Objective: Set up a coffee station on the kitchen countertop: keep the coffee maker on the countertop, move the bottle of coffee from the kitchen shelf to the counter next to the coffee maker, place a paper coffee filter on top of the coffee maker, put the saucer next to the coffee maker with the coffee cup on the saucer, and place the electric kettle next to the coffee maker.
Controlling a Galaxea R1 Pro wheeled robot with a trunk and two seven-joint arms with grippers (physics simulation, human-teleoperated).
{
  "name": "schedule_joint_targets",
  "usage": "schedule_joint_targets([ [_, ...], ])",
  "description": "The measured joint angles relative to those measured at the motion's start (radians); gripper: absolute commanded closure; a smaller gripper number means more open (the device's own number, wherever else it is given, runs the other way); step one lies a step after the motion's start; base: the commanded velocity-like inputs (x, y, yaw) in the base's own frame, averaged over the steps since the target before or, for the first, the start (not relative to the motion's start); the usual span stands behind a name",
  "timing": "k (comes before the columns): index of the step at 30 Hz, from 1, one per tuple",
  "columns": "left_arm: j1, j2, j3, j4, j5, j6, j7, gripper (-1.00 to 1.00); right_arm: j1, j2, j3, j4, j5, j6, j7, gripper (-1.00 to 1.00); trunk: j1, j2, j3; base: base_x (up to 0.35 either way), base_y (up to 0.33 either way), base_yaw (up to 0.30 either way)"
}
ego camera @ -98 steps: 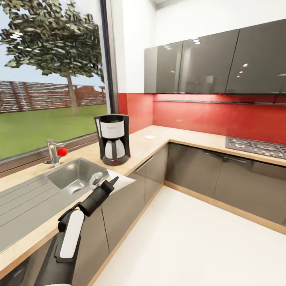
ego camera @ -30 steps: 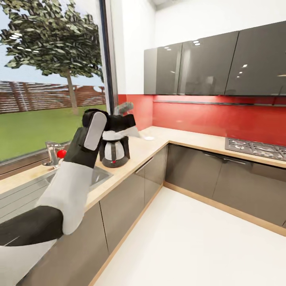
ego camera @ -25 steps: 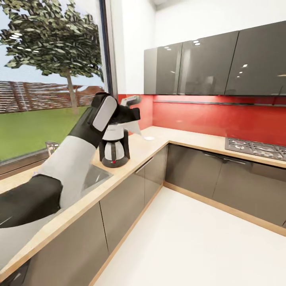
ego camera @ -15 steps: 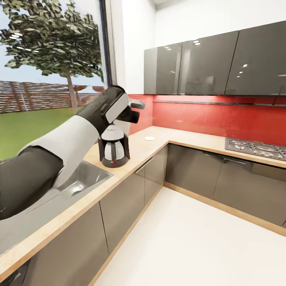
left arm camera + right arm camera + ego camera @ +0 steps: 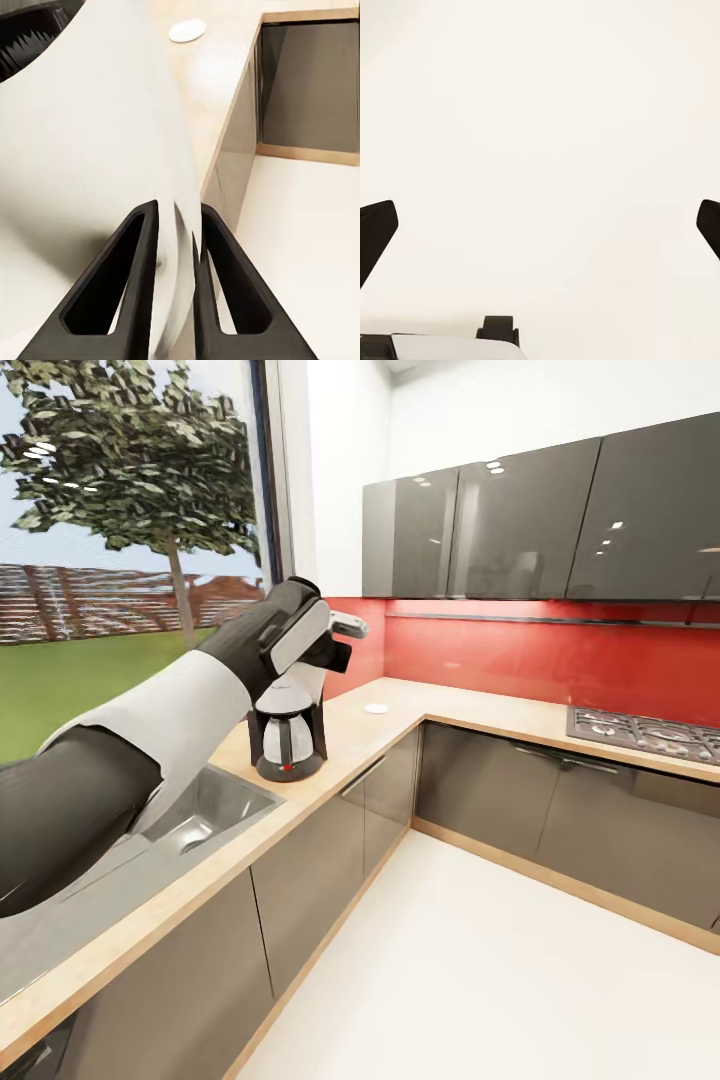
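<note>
Holding: left gripper (image 5: 175, 255) has its two black fingers pinched on the paper coffee filter (image 5: 97, 135), a big pale curved sheet running up between them in the left wrist view.

Where it is: in the head view the left arm (image 5: 150, 730) reaches across the steel sink (image 5: 205, 810) and the gripper sits right above the coffee maker (image 5: 288, 735), at about 10 o'clock from the picture's centre. The wrist covers the machine's top, so the carafe and black base are what you actually see.

Filter vs machine: honestly can't tell if the paper is touching the top or just hanging over it, the arm is in the way.

Saucer: small white disc, probably the saucer (image 5: 377, 708), lies on the kitchen countertop (image 5: 400, 720) at roughly 2 o'clock from the coffee maker, apart from it. It's in the left wrist view too.

Right gripper: (image 5: 540, 225) fingertips sit at opposite edges of its own camera view, so spread wide with nothing between them, facing a plain pale surface.

Step in hand: putting the filter on top of the coffee maker, I'd say the placing part.

Next move: probably needs the filter centred and settled on the top before the fingers let go, gently, since thin paper could slide off or stick to a finger.
</note>
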Motion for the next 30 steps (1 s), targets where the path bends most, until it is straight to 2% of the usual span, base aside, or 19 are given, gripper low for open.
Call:
schedule_joint_targets([
  [5,0.000,0.000,0.001,-0.041,0.000,-0.001,0.000,1.00,0.000,0.001,0.000,-0.001,0.000,0.000,0.000,-1.00,0.000,0.000,0.000,0.000,0.000,0.000],
  [11,0.000,0.006,0.003,-0.047,-0.001,-0.002,0.001,1.00,0.000,0.001,0.000,-0.001,0.000,0.000,0.000,-1.00,0.000,0.000,0.000,0.043,0.027,0.000],
  [25,0.000,0.009,0.004,-0.050,0.000,-0.003,0.001,1.00,0.000,0.001,0.000,-0.001,0.000,0.000,0.000,-1.00,0.000,0.000,0.000,0.259,0.146,0.000],
  [30,0.000,0.010,0.005,-0.051,0.000,-0.005,0.001,1.00,0.000,0.001,0.000,-0.001,0.000,0.000,0.000,-1.00,0.000,0.000,0.000,0.048,0.037,0.000],
])
